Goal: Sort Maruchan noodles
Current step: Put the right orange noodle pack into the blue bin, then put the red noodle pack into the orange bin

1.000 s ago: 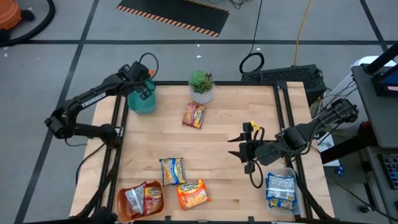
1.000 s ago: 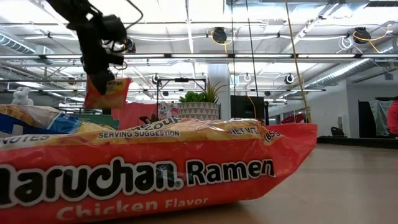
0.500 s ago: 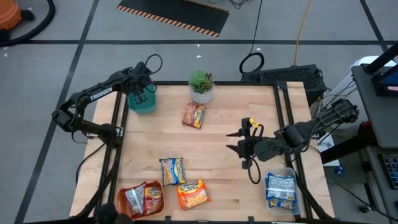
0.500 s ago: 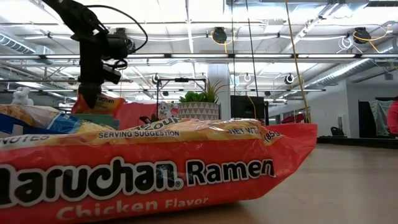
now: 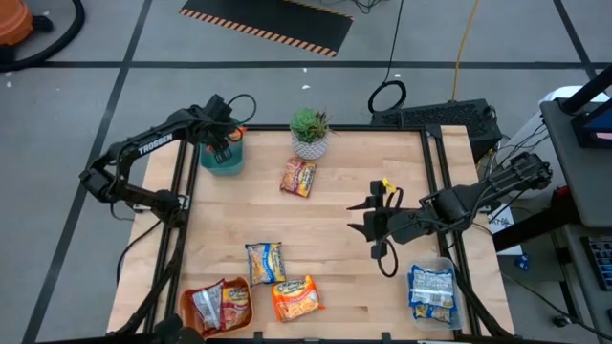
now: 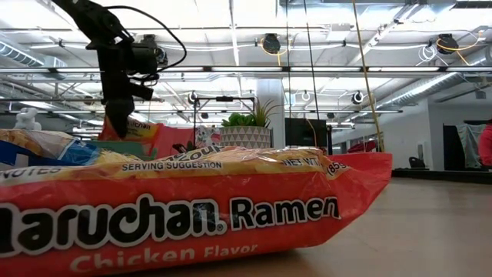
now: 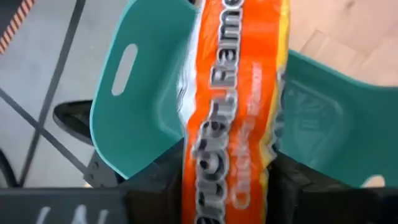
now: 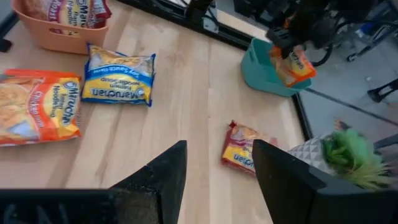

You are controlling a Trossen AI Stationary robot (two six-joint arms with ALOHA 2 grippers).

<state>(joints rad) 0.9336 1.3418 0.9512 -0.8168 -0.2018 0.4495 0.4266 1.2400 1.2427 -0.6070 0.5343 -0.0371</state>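
My left gripper point(image 5: 223, 143) is at the table's far left corner, shut on an orange noodle packet point(image 7: 230, 106) over the teal bin point(image 5: 222, 162). My right gripper point(image 5: 361, 218) is open above the table's right middle and touches nothing. A dark red packet point(image 5: 298, 177), a blue-and-yellow packet point(image 5: 265, 261) and an orange packet point(image 5: 295, 297) lie flat on the table. Further packets sit in the orange bin point(image 5: 188, 304) and in the clear bin point(image 5: 449, 308). My left gripper pinches the orange packet's upper end point(image 7: 221, 186) between its two fingers point(image 7: 155, 183), coming from above and pointing down. The packet hangs edge-on below the fingers. Its lower end reaches down between the teal bin's walls point(image 7: 137, 93).
A small potted plant point(image 5: 309, 132) stands at the far edge, just beyond the dark red packet. The orange bin is at the near left corner, the clear bin at the near right. In the low view the orange packet point(image 6: 192, 215) fills the foreground. Bare wood lies in the table's middle.
My left gripper has moved down toward the teal bin, and the orange packet that hung clear above the bin now has its lower end sunk into it. The gripper has stayed shut on the packet.
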